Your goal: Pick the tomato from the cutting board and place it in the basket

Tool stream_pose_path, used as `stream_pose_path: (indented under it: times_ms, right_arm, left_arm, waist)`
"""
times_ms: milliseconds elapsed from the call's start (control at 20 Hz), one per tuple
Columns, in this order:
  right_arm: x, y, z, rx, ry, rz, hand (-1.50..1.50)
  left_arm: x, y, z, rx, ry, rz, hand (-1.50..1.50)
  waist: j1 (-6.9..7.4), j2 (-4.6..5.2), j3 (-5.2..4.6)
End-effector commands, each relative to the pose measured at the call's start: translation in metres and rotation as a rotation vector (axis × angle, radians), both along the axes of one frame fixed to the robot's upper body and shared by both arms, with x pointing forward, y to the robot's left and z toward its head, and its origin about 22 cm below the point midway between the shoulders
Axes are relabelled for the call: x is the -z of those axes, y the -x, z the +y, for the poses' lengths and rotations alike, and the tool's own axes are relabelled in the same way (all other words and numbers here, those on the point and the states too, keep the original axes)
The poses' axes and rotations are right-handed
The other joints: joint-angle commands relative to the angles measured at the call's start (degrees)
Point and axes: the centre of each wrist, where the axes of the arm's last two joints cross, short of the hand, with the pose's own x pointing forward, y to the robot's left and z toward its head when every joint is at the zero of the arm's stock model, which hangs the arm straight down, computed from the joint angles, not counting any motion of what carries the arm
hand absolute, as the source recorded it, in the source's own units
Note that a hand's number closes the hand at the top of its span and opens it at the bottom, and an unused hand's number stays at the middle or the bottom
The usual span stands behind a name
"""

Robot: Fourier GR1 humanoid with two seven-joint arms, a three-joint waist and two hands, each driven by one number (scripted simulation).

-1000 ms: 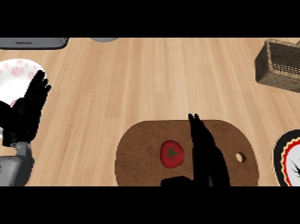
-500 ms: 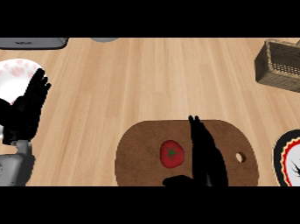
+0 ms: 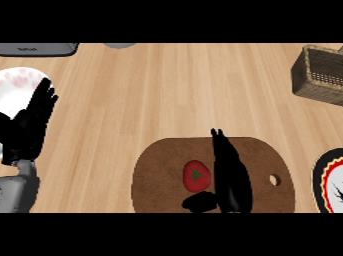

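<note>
1. Head view, the task's things. The tomato (image 3: 196,176) lies on the cutting board (image 3: 266,155), a little toward the board's near-left part. The basket (image 3: 329,76) stands well apart from the cutting board, beyond its far-right corner, with bare table (image 3: 174,90) between them.

2. Head view, my right robot hand (image 3: 229,172). It is over the cutting board, just beside the tomato on its right, fingers straight and pointing away from me, thumb (image 3: 200,201) sticking out below the tomato. It is wide open and has hold of nothing. I cannot tell whether the fingers touch the tomato's side.

3. Head view, my left robot hand (image 3: 22,127). It rests open, fingers up, far to the left of the cutting board, partly over a white plate (image 3: 4,85) with pink marks. It holds nothing.

4. Head view, the rest. A second plate (image 3: 336,175) with a dark patterned rim sits just right of the cutting board.

5. What could go wrong, as I judge it. The tomato is round and sits free, so if my fingers close from one side only, it may roll left across the cutting board and off it. If I lift with the thumb not under or behind it, it may slip out on the long carry to the basket. The basket's high rim could catch my hand if I come in low.
</note>
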Motion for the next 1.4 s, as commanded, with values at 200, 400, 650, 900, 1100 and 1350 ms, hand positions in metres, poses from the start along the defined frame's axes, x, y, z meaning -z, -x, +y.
stream_pose_path:
  times_ms: [200, 400, 650, 900, 1100, 1350]
  right_arm:
    - [0.018, -0.01, 0.015, -0.077, 0.005, 0.089, -1.5]
    - [0.026, 0.005, 0.004, -0.198, 0.089, 0.143, 1.5]
    - [0.032, 0.021, 0.001, -0.193, -0.014, 0.1, 1.5]
    - [0.039, 0.012, -0.019, -0.329, -0.013, 0.101, 1.5]
    - [0.031, 0.028, -0.064, -0.627, -0.005, 0.096, 1.5]
    - [0.029, 0.016, -0.098, -0.625, -0.108, 0.067, 1.5]
  left_arm:
    - [-0.004, 0.009, -0.019, -0.001, 0.018, 0.002, 0.0]
    - [-0.018, -0.004, 0.002, -0.005, 0.007, 0.006, 0.0]
    - [0.01, -0.004, 0.002, -0.002, 0.004, 0.014, 0.0]
    - [0.01, 0.001, -0.002, 0.003, -0.002, 0.001, 0.0]
    - [0.007, 0.0, -0.002, 0.002, 0.005, 0.002, 0.0]
    - [-0.006, -0.01, -0.003, -0.002, 0.016, 0.007, 0.0]
  waist:
    - [0.38, 0.08, 0.05]
    - [0.17, 0.07, 0.04]
    - [-0.27, 0.11, 0.02]
    - [0.23, 0.16, 0.05]
    - [-0.04, 0.06, 0.09]
    - [-0.17, 0.12, 0.05]
